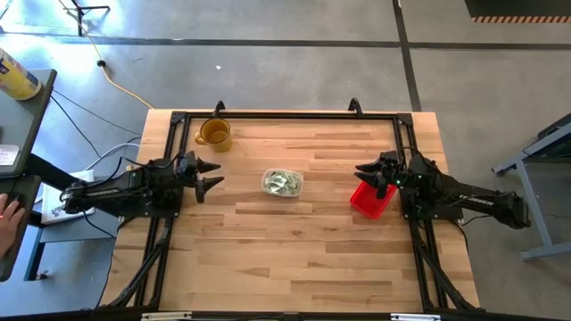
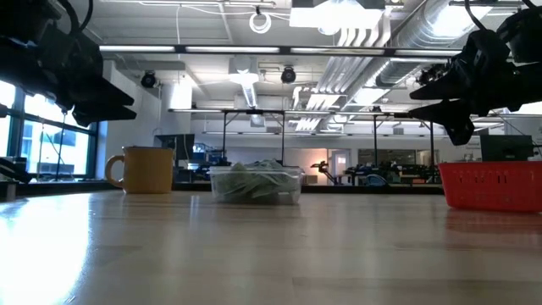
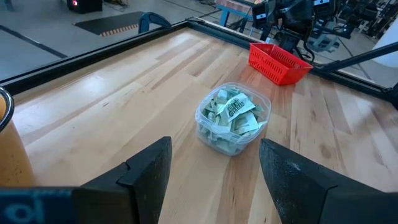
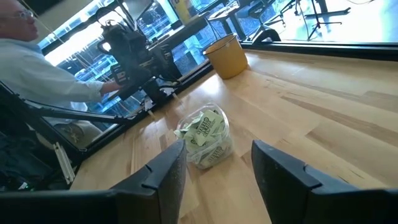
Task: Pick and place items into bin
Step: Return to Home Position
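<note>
The bin (image 1: 282,183), a small clear container, stands at the middle of the wooden table, filled with pale green and white packets (image 3: 233,115); it also shows in the low view as the bin (image 2: 255,184) and in the right wrist view as the bin (image 4: 205,145). My left gripper (image 1: 211,176) hovers open at the table's left side, fingers pointing at the bin. My right gripper (image 1: 368,171) hovers open at the right side, above the red basket, nothing between its fingers.
An amber mug (image 1: 214,133) stands at the far left of the table. A red mesh basket (image 1: 372,198) sits at the right, under my right gripper. A black frame (image 1: 285,116) runs around the table. A person's hand (image 1: 9,212) shows beyond the left edge.
</note>
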Controlling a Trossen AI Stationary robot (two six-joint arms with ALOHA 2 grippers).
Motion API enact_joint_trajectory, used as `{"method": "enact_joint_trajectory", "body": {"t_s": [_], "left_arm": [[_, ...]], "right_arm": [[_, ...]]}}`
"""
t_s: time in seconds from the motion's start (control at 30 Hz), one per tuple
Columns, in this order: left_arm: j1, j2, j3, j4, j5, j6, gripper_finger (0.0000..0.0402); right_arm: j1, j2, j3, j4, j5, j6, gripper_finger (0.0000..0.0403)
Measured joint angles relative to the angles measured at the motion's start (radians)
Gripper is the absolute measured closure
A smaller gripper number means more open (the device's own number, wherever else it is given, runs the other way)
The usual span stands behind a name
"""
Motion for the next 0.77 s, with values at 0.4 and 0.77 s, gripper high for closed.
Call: {"method": "enact_joint_trajectory", "body": {"t_s": [0.4, 0.77], "left_arm": [[0.000, 0.000, 0.000, 0.000, 0.000, 0.000, 0.0124], [0.000, 0.000, 0.000, 0.000, 0.000, 0.000, 0.0124]], "right_arm": [[0.000, 0.000, 0.000, 0.000, 0.000, 0.000, 0.0234], [0.000, 0.000, 0.000, 0.000, 0.000, 0.000, 0.0233]]}}
